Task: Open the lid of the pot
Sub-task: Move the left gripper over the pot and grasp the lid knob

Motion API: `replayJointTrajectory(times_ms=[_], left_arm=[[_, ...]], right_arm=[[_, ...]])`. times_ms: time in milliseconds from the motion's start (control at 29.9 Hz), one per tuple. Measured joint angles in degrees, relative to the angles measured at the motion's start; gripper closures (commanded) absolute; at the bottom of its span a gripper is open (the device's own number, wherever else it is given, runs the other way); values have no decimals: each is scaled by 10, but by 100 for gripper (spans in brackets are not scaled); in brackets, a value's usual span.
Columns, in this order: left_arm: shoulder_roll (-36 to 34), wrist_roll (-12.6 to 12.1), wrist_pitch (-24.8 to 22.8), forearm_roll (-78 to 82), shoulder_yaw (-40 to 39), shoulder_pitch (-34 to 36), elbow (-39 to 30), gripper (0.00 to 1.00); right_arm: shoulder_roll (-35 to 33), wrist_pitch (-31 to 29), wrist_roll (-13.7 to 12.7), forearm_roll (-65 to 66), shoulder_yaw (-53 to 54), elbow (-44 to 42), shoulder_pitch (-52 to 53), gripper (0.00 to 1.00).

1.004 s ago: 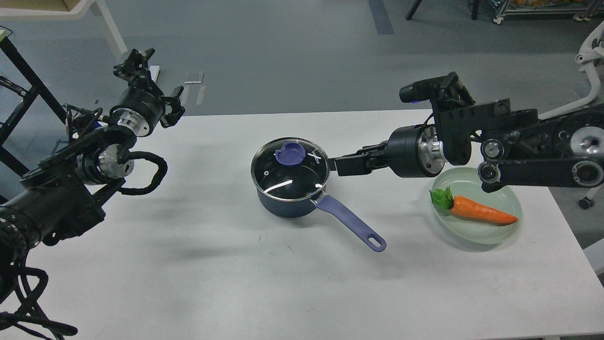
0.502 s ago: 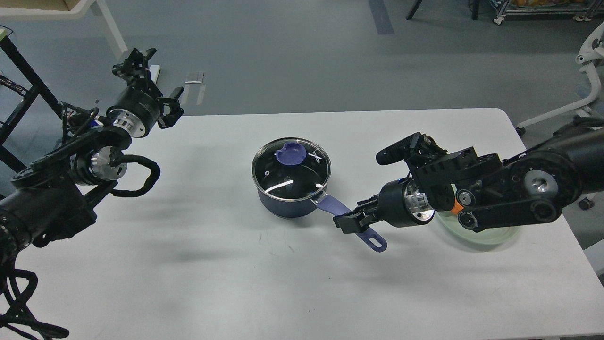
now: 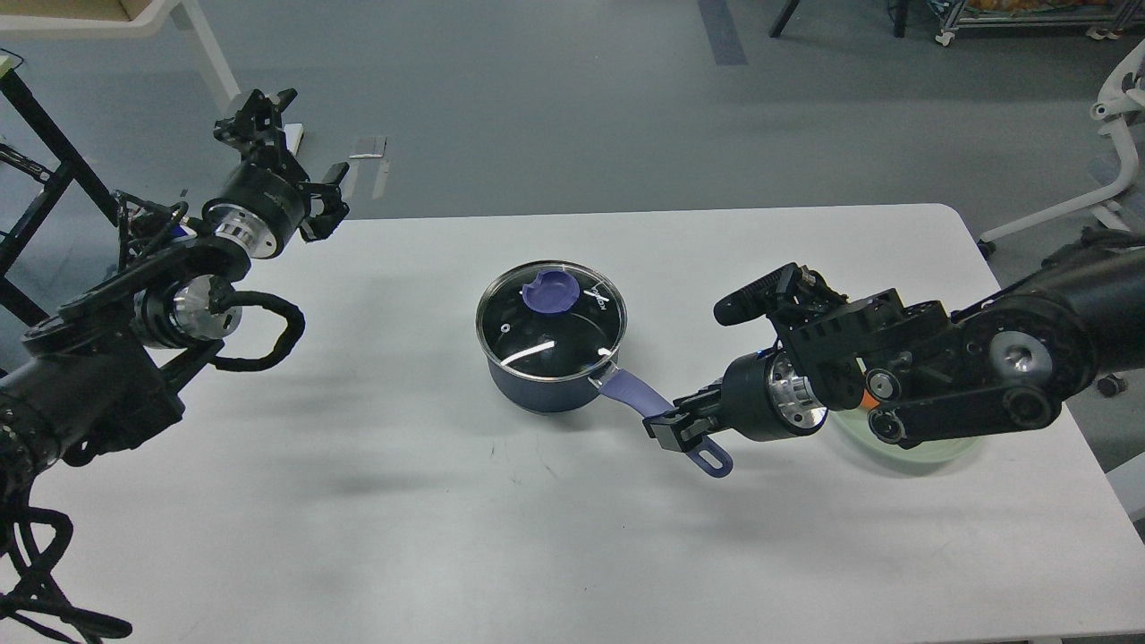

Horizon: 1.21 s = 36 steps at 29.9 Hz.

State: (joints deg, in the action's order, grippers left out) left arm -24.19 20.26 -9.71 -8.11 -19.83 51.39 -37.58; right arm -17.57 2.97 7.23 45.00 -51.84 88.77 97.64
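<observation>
Head view: a white worktop [image 3: 358, 501] fills most of the frame. Near its middle stands a dark blue pot [image 3: 546, 380], upright. A glass lid [image 3: 550, 322] sits flat on the pot's rim, closing it, with a purple knob [image 3: 550, 292] towards the far side of the lid. The pot's purple handle [image 3: 626, 394] runs out to the right and towards the camera, ending in a loop [image 3: 714, 459] that stays clear of the worktop.

The right arm comes in from the right edge and reaches low across the worktop. The right claw [image 3: 677, 427] sits at the outer part of the handle, just short of the loop, with a finger on either side of it. The fingers look drawn in against the handle, but the parts are dark and small, so whether they actually press on it cannot be told. Behind the right arm's wrist, a pale green plate [image 3: 930, 452] lies on the worktop, mostly hidden by the arm; a small bit of orange [image 3: 860, 399] shows at the arm's edge.

The left arm enters from the left edge and bends upward. The left claw [image 3: 259, 107] is raised beyond the far left corner of the worktop, well apart from the pot. Its fingers appear spread wide, with nothing between them.
</observation>
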Motion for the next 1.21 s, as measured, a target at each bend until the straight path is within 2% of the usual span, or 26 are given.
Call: replayJointTrajectory(times_ms=[100,301,669,870,1038,1205], left_arm=[[2,0,1,24,5,8,0,1],[5,2,0,156,11,26,-9,1],[0,7,19,551,49,62,-125,1],[3,10,53,815,52,68,-193,1],[7,16,94,997,91,72,-201,1],[8,17,147,1058,155,76,-199,1]], right_arm=[[0,0,0,0,0,0,0,80],[5,-3,0,-1,2,0,5,81],[11,-4,0,-1,3,-2,3,81],[12,-4,0,-1,3,-2,2,81],[12,-4,0,-1,4,-2,2,81],[17,-4,1,-1,4,-2,3,81]])
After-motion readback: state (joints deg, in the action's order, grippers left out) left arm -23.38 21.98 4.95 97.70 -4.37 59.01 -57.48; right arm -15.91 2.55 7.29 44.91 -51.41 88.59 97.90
